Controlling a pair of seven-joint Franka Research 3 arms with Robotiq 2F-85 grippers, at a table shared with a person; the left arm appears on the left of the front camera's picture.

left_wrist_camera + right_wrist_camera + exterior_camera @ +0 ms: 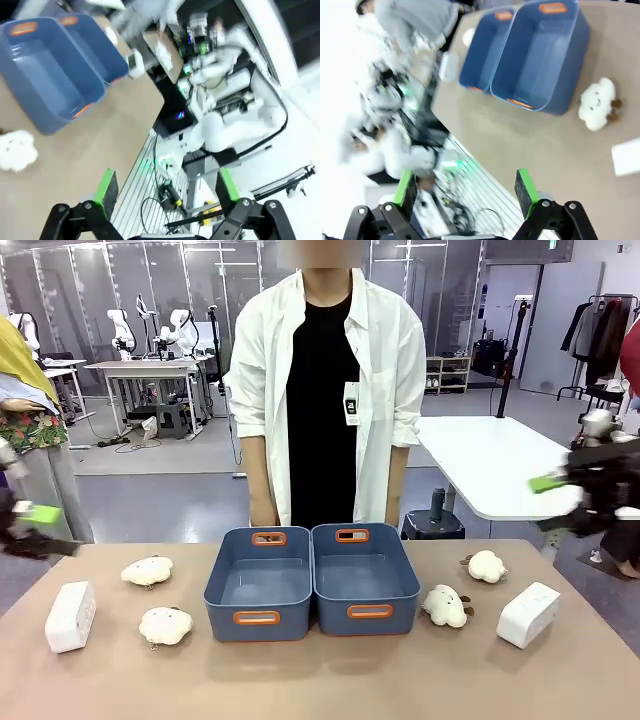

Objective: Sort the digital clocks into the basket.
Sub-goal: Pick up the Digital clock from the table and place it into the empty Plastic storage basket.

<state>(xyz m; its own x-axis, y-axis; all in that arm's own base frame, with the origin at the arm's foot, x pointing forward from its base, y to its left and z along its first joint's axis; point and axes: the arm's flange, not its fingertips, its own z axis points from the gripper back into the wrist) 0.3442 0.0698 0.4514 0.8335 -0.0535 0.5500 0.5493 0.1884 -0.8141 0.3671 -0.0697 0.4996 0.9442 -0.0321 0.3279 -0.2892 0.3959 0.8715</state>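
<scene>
Two blue bins side by side and touching at the middle of the worktop [320, 680]: left bin [222, 618], right bin [402, 612], both with bare floors. Behind them, a person in a white shirt [325, 390] at the far edge.

Left clock [70, 616] near the worktop's left end, well apart from the bins. Right clock [527, 614] near the right end, likewise outside either bin. Four cream plush toys between clocks and bins: two on the left [147, 571] [165, 625], two on the right [486, 566] [445, 605].

Left hand [30, 515] raised at the far left, blurred, clear of the worktop. In its wrist view [166, 186], green pads spread wide, nothing between them. Right hand [560, 485] raised at the far right, also blurred. In its wrist view [465, 187], fingers spread, gripping nothing, with a clock's corner at the frame edge.
</scene>
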